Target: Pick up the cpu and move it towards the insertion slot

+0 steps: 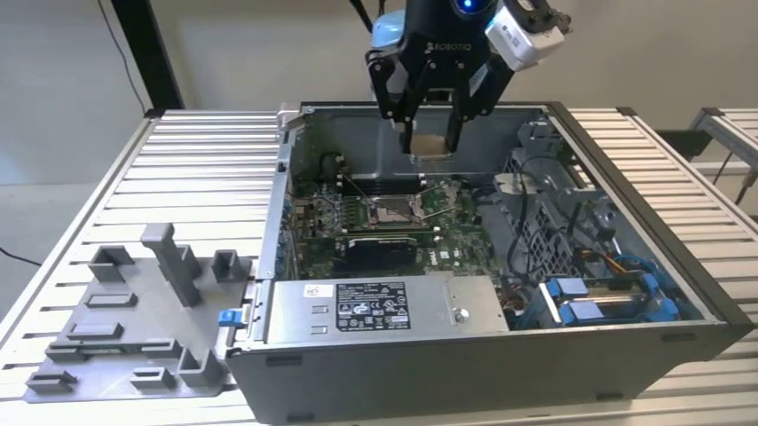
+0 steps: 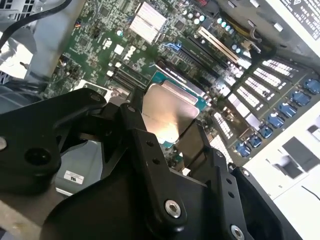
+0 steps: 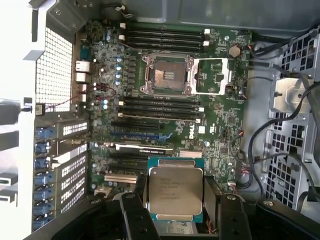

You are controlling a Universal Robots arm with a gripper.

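Note:
My gripper (image 1: 432,146) hangs above the open computer case (image 1: 645,355), shut on the cpu (image 1: 432,145), a small flat square chip held between the black fingers. In the first wrist view the cpu (image 3: 175,192) shows its silver face with a green rim, clamped by a finger (image 3: 212,192) on each side. The second wrist view shows the chip (image 2: 167,112) from behind the gripper. The insertion slot (image 1: 393,209) sits on the green board below and towards the exterior view's left of the gripper, its metal frame swung open. In the first wrist view the slot (image 3: 165,75) lies apart from the held chip.
Black memory slots (image 3: 160,107) lie between the held chip and the socket. A power supply box (image 1: 367,311) fills the case's near side; cables and a drive bay (image 1: 592,297) are at the exterior view's right. A grey plastic tray (image 1: 130,319) rests on the slatted table outside.

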